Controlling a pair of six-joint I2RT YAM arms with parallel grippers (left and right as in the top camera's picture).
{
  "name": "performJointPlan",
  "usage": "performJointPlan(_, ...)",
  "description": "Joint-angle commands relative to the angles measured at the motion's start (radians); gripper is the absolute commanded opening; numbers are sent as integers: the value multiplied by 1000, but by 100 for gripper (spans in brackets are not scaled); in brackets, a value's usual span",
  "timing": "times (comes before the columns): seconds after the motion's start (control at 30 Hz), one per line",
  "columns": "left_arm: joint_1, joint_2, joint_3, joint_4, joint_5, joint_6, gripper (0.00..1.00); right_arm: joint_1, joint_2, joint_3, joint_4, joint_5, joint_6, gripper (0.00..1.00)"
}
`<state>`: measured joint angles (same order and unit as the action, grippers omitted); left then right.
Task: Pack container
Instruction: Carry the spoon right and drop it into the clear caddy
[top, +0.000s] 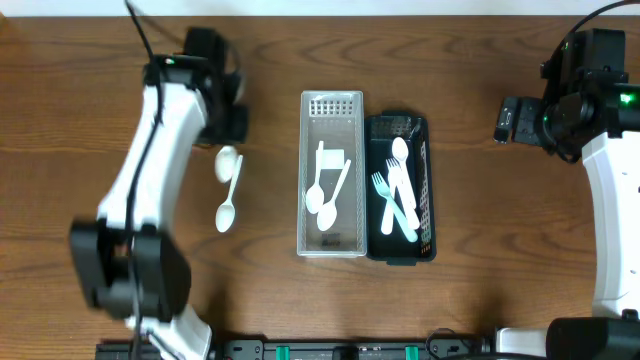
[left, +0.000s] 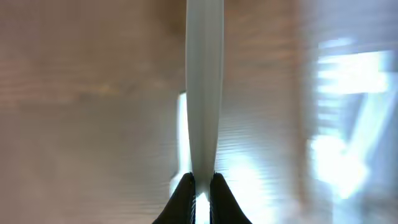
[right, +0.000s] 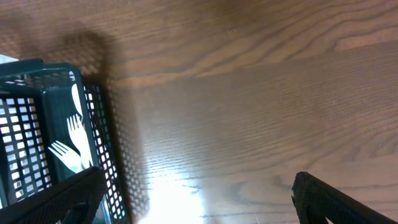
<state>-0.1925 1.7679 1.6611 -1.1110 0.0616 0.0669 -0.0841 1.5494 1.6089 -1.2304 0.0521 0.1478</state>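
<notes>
My left gripper (top: 232, 120) is shut on a white plastic utensil (left: 204, 93); its handle runs straight up from the jaws (left: 201, 186) in the blurred left wrist view. In the overhead view a white spoon bowl (top: 227, 161) lies just below that gripper, and a second white spoon (top: 227, 213) lies on the table beside it. A clear basket (top: 303, 180) holds white spoons. A dark green basket (top: 430, 200) holds white forks and a spoon. My right gripper (top: 508, 120) is open and empty over bare wood (right: 199, 199), right of the dark basket (right: 99, 143).
The two baskets stand side by side at the table's middle. The left arm's white link (top: 150, 170) stretches over the left side of the table. The right arm's base (top: 610, 200) sits along the right edge.
</notes>
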Motion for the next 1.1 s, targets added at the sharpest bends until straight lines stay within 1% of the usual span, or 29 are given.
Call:
performJointPlan(0.0,-109,-46,5,-10,10,-104,6,-7,8,-2,0,-4,-11,99)
performJointPlan(0.13,-256,-25,-23,23,10,-189,6,-7,8,-2,0,-4,-11,99)
performJointPlan(0.3,-379,48,-75,90,10,-211,6,-7,8,-2,0,-4,-11,99)
performJointPlan(0.47,-446,157,-94,111,10,-211,6,-7,8,-2,-3,-4,-11,99)
performJointPlan(0.6,-451,199,-94,111,9,-211,7,-7,8,-2,-6,-4,-11,99)
performJointPlan(0.67,-444,195,-92,111,8,-196,29,-7,8,-2,-5,-4,-11,99)
performJointPlan(0.7,-440,191,-88,110,8,-185,36,-7,8,-2,-6,-4,-11,99)
performJointPlan(0.73,-435,184,-79,105,8,-171,37,-7,8,-2,-6,-4,-11,99)
performJointPlan(0.87,-411,132,-29,63,-8,-93,55,-8,8,-2,-8,-4,-11,99)
performJointPlan(0.93,-385,82,-9,43,-75,-90,58,-8,8,-2,-8,-4,-11,99)
performJointPlan(0.97,-367,56,-5,38,-95,-90,62,-7,8,-2,-8,-4,-11,99)
performJointPlan(1.07,-279,-28,-4,29,-113,-86,67,-7,8,-2,-7,-4,-11,99)
